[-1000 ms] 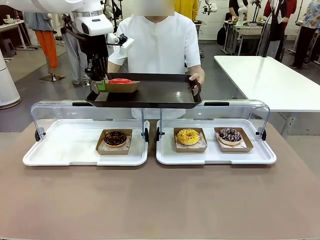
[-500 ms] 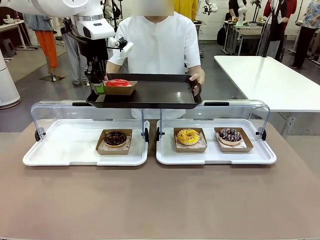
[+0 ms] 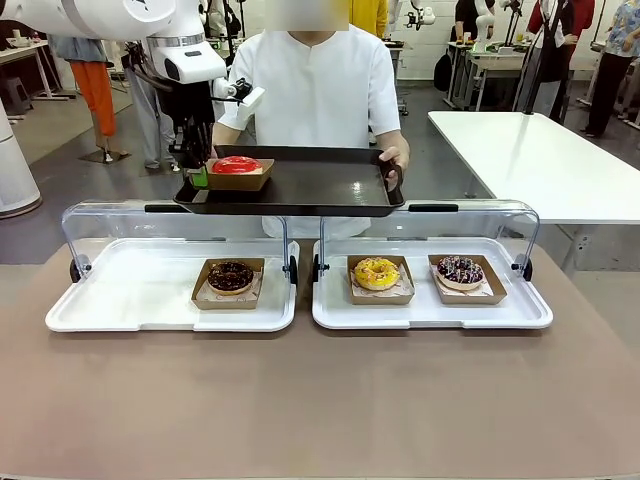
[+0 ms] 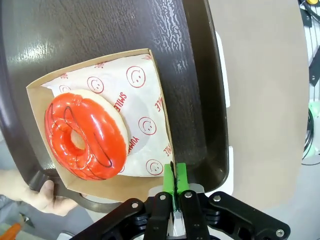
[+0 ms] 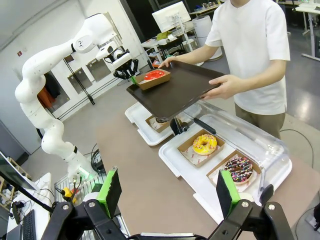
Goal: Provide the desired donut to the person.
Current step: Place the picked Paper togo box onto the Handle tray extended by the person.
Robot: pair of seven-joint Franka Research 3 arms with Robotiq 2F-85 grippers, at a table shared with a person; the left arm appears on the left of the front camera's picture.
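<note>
A red-glazed donut (image 3: 237, 164) lies in a brown paper box (image 3: 240, 178) that rests at the left end of a dark tray (image 3: 310, 185). The person (image 3: 320, 80) in a white shirt holds the tray out over the table with both hands. My left gripper (image 3: 202, 174) is starting to open at the box's edge. In the left wrist view its green pads (image 4: 180, 175) are letting go of the box (image 4: 150, 75) at one corner beside the donut (image 4: 85, 135), with the dark tray (image 4: 100, 30) underneath. My right gripper (image 5: 170, 195) hangs wide open and holds nothing, well back from the tray (image 5: 180, 90).
Two white trays (image 3: 130, 300) (image 3: 520, 310) with raised clear lids sit on the brown table. The left one holds a chocolate donut (image 3: 230, 276); the right one holds a yellow donut (image 3: 376, 272) and a sprinkled donut (image 3: 460, 269). A white table (image 3: 540, 160) stands at the far right.
My left gripper and the red donut's box have hardly moved on the dark tray. The grip on the box is starting to open.
</note>
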